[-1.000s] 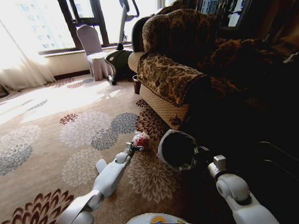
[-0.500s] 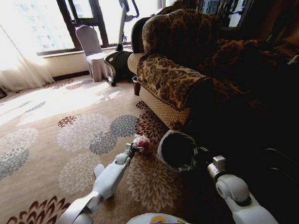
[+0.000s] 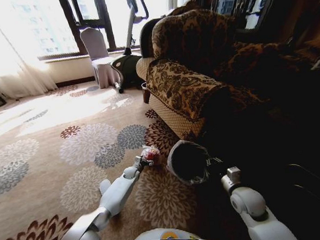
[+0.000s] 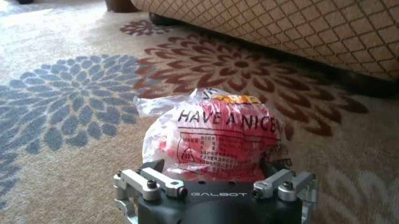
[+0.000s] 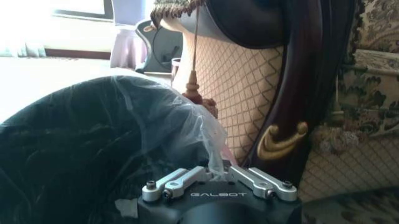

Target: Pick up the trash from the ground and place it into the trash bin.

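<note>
Head view: left gripper [image 3: 147,161] fingers start to close around the trash [image 3: 150,152] beside the trash bin [image 3: 188,162], whose rim the right gripper [image 5: 219,173] pinches; dropping remains.

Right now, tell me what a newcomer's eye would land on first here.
The left gripper starts to close around a red crumpled wrapper ball in clear printed plastic on the flowered carpet. Just to its right, the right gripper grips the liner rim of the tilted trash bin, beside the patterned sofa.
</note>
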`<state>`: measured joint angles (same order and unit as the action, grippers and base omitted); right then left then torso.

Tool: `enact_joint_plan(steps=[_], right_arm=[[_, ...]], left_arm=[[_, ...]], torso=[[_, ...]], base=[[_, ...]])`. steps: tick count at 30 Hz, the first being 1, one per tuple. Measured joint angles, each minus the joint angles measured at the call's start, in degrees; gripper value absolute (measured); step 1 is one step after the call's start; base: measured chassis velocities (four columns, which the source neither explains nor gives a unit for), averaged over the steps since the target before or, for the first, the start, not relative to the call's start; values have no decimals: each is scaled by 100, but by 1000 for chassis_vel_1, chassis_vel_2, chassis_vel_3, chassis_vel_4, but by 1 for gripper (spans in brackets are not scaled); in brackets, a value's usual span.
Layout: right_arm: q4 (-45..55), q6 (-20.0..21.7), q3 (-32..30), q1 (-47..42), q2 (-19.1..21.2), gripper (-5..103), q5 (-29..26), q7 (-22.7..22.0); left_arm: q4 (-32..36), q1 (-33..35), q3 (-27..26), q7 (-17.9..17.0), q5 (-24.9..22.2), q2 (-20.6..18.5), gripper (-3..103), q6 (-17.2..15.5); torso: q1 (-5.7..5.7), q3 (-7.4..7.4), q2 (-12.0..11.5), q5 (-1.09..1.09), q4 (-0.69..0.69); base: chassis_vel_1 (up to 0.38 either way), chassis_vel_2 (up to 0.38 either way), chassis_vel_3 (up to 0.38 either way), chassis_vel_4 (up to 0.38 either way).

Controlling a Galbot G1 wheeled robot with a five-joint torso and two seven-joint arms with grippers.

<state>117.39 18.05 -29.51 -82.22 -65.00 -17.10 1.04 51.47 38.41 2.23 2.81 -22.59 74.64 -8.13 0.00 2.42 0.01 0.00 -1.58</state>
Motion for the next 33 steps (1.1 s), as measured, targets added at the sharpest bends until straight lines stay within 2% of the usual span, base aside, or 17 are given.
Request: enact_joint_plan(steps=[3, 4, 6, 7, 9, 13, 16, 22, 24, 29, 30, 31, 33], right_arm=[[19, -7, -23, -16, 16, 1, -14, 0], [22, -12, -41, -29, 20, 1, -20, 0], [22, -15, -48, -34, 21, 1, -22, 0], [22, -20, -50, -36, 20, 1, -23, 0], [22, -22, -50, -35, 17, 1, -24, 0], [4, -24, -6, -9, 5, 1, -23, 0], [2, -19, 11, 2, 5, 1, -21, 0], [6, 31, 41, 8, 47, 1, -23, 0], [9, 35, 42, 6, 54, 1, -26, 0], [51, 77, 30, -6, 134, 1, -138, 0], [58, 95, 27, -6, 186, 1, -193, 0], [58, 95, 27, -6, 186, 1, -193, 0], [52, 110, 49, 20, 283, 1, -284, -2]], left_arm=[[-54, -47, -3, -25, 21, 37, 98, 2], [-78, -69, -4, -34, 32, 51, 90, 22], [-83, -76, -4, -39, 39, 52, 90, 27], [-83, -77, -3, -42, 45, 52, 83, 30], [-81, -74, -3, -45, 48, 50, 83, 30], [-24, -11, -18, -46, 90, 15, 67, 39], [17, 30, -29, -38, 120, -9, 63, 44], [267, 247, -148, -132, 164, -49, 43, 84], [308, 274, -162, -147, 164, -55, 43, 84], [1166, 734, -431, -285, 192, -205, 28, -172], [1604, 967, -553, -305, 228, -293, 25, -252], [1604, 967, -553, -305, 228, -293, 25, -252], [2329, 1363, -810, -352, 233, -407, 17, -377]], torso=[[0, 0, 0, 0, 1], [0, 0, 0, 0, 1], [0, 0, 0, 0, 1], [0, 0, 0, 0, 1], [0, 0, -1, 0, 1], [0, 0, -1, 0, 0], [0, 0, 0, 0, 0], [0, 0, -1, 0, 1], [0, 0, 0, 0, 1], [0, 0, -1, 0, 2], [0, 0, -1, -1, -1], [0, 0, -1, -1, -1], [0, 0, -1, 0, 1]], base=[[0, 0, 0, 0], [0, 0, 0, 0], [0, 0, 0, 0], [0, 0, 0, 0], [0, 0, 0, 0], [0, 0, 0, 0], [0, 0, 0, 0], [0, 0, 0, 0], [0, 0, 0, 0], [0, 0, 0, 0], [0, 0, 0, 0], [0, 0, 0, 0], [0, 0, 0, 0]])
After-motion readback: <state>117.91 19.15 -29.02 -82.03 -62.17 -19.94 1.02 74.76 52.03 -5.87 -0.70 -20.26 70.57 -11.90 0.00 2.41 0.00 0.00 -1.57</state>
